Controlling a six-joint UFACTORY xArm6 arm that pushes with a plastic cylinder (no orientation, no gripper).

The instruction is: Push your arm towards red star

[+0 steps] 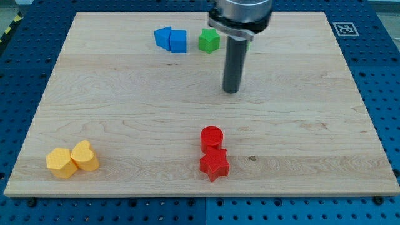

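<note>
Desk: pale wooden board on a blue pegboard surface that shows round every edge.
Red star: well below my tip toward the view's bottom, a little to its left, near the board's bottom edge.
Red cylinder: touching the star's upper side, between the star and my tip but well apart from the tip.
My tip: lower end of the dark rod, standing on bare wood, touching no block.
Pincer: none on this arm, only the straight rod, so no apart or together to tell.
Green block: above and left of my tip, near the rod's shaft; shape hard to make out.
Blue blocks: a cube and an angular piece touching it, further left of the green one.
Yellow blocks: two touching, far to the view's bottom left of my tip.
</note>
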